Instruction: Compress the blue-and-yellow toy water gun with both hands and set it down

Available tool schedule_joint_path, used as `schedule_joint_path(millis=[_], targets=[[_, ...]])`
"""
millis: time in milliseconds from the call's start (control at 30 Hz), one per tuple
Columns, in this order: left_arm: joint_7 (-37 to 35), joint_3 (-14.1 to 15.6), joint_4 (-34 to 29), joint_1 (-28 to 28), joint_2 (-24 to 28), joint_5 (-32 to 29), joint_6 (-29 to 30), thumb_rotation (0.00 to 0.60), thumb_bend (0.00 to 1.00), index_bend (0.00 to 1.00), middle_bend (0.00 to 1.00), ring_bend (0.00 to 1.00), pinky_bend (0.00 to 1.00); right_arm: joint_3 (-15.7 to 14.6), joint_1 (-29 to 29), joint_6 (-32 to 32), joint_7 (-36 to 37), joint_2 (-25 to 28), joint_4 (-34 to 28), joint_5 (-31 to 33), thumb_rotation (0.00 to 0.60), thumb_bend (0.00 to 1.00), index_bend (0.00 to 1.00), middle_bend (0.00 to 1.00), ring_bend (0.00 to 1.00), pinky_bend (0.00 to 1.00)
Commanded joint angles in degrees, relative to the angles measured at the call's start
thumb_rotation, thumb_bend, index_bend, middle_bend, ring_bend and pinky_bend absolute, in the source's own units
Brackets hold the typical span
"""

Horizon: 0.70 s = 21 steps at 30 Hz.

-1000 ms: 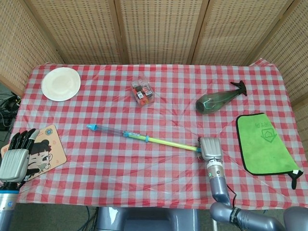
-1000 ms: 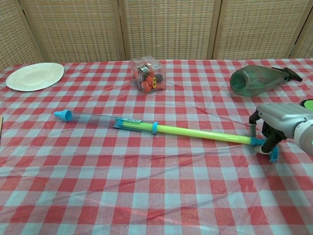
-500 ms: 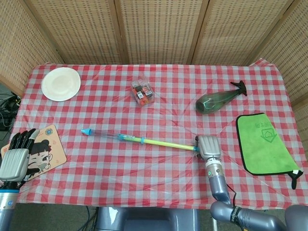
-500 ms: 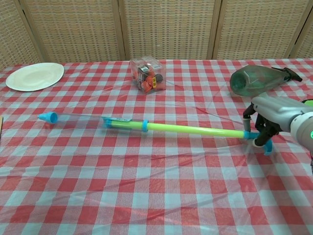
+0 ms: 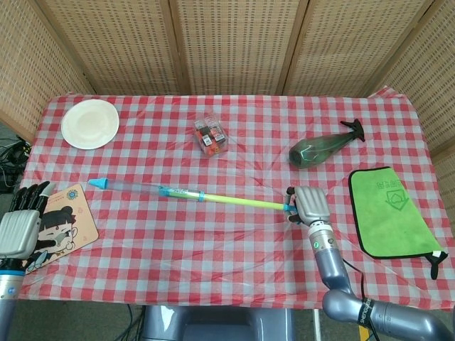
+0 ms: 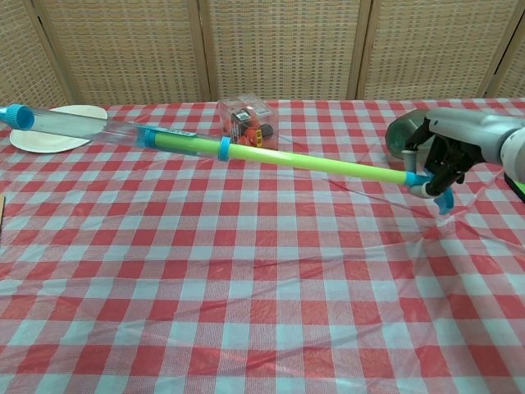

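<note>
The toy water gun is a long thin tube with a blue tip, a clear barrel and a yellow-green rod, stretched out to full length. It hangs above the checked tablecloth, blue tip at the left. My right hand grips its blue handle end at the right. My left hand sits at the table's front left corner, fingers apart and holding nothing, close to the gun's tip. The chest view does not show the left hand.
A white plate lies at the back left and a clear box of small items at the back middle. A dark green bottle lies on its side behind my right hand. A green cloth is at the right, a cartoon mat by my left hand.
My right hand has lifted the water gun off the table and swung it leftward and up. The left hand has shifted slightly.
</note>
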Motion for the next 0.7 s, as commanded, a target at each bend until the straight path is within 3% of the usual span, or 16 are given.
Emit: schedule_joint_path(millis=[33,333,433,500,567,700], targets=[[2.9,-2.1,-3.5,-2.2,2.7,-1.8,-1.6,0.600,0.11,0.00,0.00,0.00,0.00,0.5,1.0,0.1,-0.6,1.1,-0.6,1.3,0.600,0.58,0.81,1.00,1.00,0.63],[7.6,-7.9,-9.1,-8.5,6.8,-7.9,-6.7,0.600,0.12,0.00,0.00,0.00,0.00,1.5,3.6,-1.2,-0.8,2.9,0.3,4.5,0.600,0.58,0.82,1.00,1.00,0.63],[10.7,-9.8,-8.4,-12.1,6.8,-11.9,-9.8,0.600,0.12,0.01,0.03,0.02,0.01,1.8,4.6,-2.3,-0.5,3.2,1.4,6.0,0.600,0.59,0.82,1.00,1.00,0.63],[13.4,-11.4,-6.0,-16.1,5.8,-15.9,-13.5,0.600,0.12,0.03,0.11,0.11,0.08,2.4,5.7,-3.6,0.2,3.5,3.0,7.6,0.600,0.59,0.83,1.00,1.00,0.63],[14.8,-11.9,-4.7,-18.2,5.0,-18.7,-15.5,0.600,0.12,0.04,0.15,0.17,0.15,2.8,6.4,-4.7,1.1,3.7,4.1,8.4,0.600,0.59,0.84,1.00,1.00,0.64],[17.0,-12.0,-1.8,-22.0,3.8,-24.2,-19.1,0.600,0.12,0.04,0.17,0.18,0.16,3.1,7.3,-7.2,4.0,5.0,5.7,8.6,0.600,0.59,0.85,1.00,1.00,0.64]])
